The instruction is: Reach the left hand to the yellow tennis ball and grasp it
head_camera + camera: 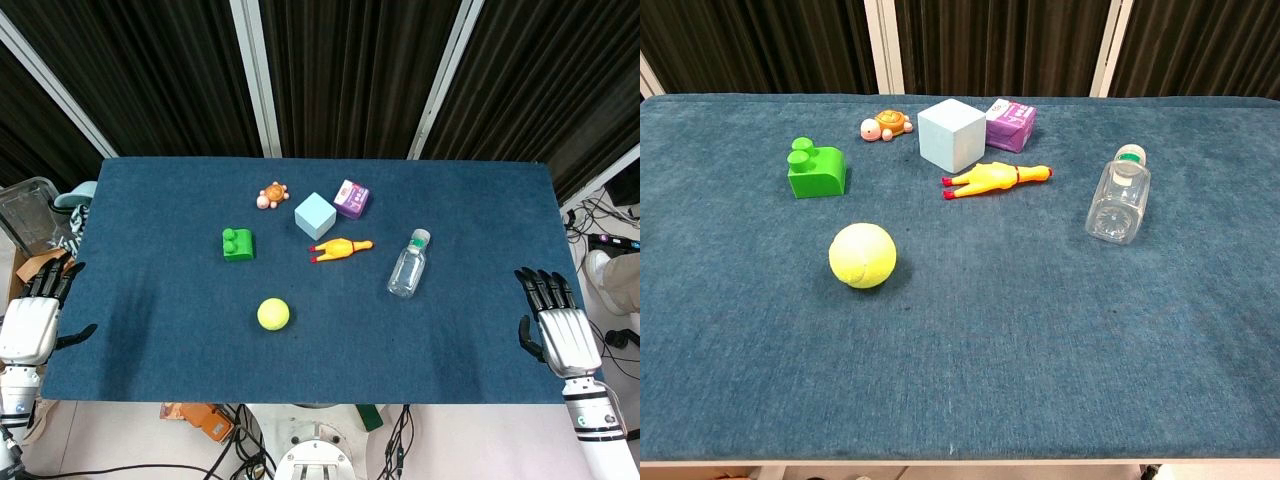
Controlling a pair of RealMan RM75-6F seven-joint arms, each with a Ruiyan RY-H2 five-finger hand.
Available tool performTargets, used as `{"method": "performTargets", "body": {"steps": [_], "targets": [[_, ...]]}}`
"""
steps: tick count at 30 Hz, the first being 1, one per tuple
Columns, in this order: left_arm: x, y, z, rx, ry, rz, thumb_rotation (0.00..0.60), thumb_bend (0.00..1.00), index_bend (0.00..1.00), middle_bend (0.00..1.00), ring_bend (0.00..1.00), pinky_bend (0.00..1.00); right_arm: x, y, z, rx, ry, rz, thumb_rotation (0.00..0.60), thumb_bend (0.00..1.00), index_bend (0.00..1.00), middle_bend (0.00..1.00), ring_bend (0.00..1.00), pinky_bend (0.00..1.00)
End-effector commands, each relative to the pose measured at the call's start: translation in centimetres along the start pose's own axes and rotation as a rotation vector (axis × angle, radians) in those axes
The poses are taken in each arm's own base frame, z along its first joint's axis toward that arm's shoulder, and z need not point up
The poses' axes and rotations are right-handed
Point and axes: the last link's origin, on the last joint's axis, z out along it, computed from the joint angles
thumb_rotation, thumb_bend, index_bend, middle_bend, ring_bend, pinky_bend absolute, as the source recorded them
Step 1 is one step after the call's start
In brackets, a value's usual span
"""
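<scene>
The yellow tennis ball (273, 314) is sitting alone in the lower centre of the head view, on the blue worktop (150, 340). The left hand (30, 318) should be travelling right, then closing around the ball's widest part. It is waiting at the lower left edge, fingers (48, 281) apparently extended and holding nothing. The right hand (556, 325) is resting lower right, likewise spread and empty.
</scene>
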Motion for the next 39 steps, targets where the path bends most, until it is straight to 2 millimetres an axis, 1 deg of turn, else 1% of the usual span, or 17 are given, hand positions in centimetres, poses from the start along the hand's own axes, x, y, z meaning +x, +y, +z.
{"method": "performTargets", "body": {"steps": [1, 12, 15, 17, 20, 24, 25, 31, 34, 39], "targets": [[0.0, -0.1, 0.0, 0.002, 0.001, 0.001, 0.600, 0.10, 0.12, 0.01, 0.00, 0.19, 0.0, 0.0, 0.0, 0.000, 0.000, 0.000, 0.600, 0.85, 0.01, 0.12, 0.10, 0.07], [0.1, 0.0, -0.1, 0.002, -0.002, -0.006, 0.600, 0.10, 0.12, 0.01, 0.00, 0.19, 0.0, 0.0, 0.0, -0.002, 0.000, 0.001, 0.600, 0.85, 0.01, 0.12, 0.10, 0.07], [-0.4, 0.9, -0.2, -0.023, -0.032, -0.057, 0.600, 0.10, 0.12, 0.01, 0.00, 0.19, 0.0, 0.1, 0.0, -0.006, 0.001, 0.005, 0.600, 0.85, 0.01, 0.12, 0.10, 0.07], [-1.0, 2.5, -0.6, -0.081, -0.074, -0.109, 0.600, 0.10, 0.11, 0.01, 0.00, 0.19, 0.1, 0.1, 0.0, -0.008, 0.004, 0.006, 0.600, 0.85, 0.01, 0.12, 0.10, 0.07], [-2.0, 5.3, -1.3, -0.203, -0.128, -0.133, 0.600, 0.10, 0.12, 0.01, 0.00, 0.19, 0.1, 0.2, 0.0, -0.015, 0.005, 0.012, 0.600, 0.85, 0.01, 0.12, 0.10, 0.07], [-3.1, 8.7, -1.4, -0.310, -0.164, -0.144, 0.600, 0.10, 0.12, 0.01, 0.00, 0.19, 0.2, 0.3, 0.1, -0.020, 0.003, 0.017, 0.600, 0.85, 0.01, 0.12, 0.10, 0.07], [-3.4, 9.8, -1.2, -0.337, -0.175, -0.152, 0.600, 0.10, 0.12, 0.01, 0.00, 0.19, 0.2, 0.3, 0.1, -0.019, 0.002, 0.016, 0.600, 0.85, 0.01, 0.12, 0.10, 0.07], [-4.9, 14.4, 0.5, -0.437, -0.217, -0.169, 0.600, 0.10, 0.11, 0.01, 0.00, 0.19, 0.1, 0.2, 0.1, -0.017, -0.004, 0.016, 0.600, 0.85, 0.01, 0.12, 0.10, 0.07], [-5.7, 16.3, 1.6, -0.461, -0.243, -0.181, 0.600, 0.10, 0.12, 0.01, 0.00, 0.19, 0.1, 0.2, 0.1, -0.016, -0.005, 0.015, 0.600, 0.85, 0.01, 0.12, 0.10, 0.07], [-7.0, 19.1, 3.0, -0.508, -0.280, -0.179, 0.600, 0.10, 0.12, 0.01, 0.00, 0.19, 0.1, 0.3, 0.2, -0.021, -0.008, 0.016, 0.600, 0.85, 0.01, 0.12, 0.10, 0.07]]}}
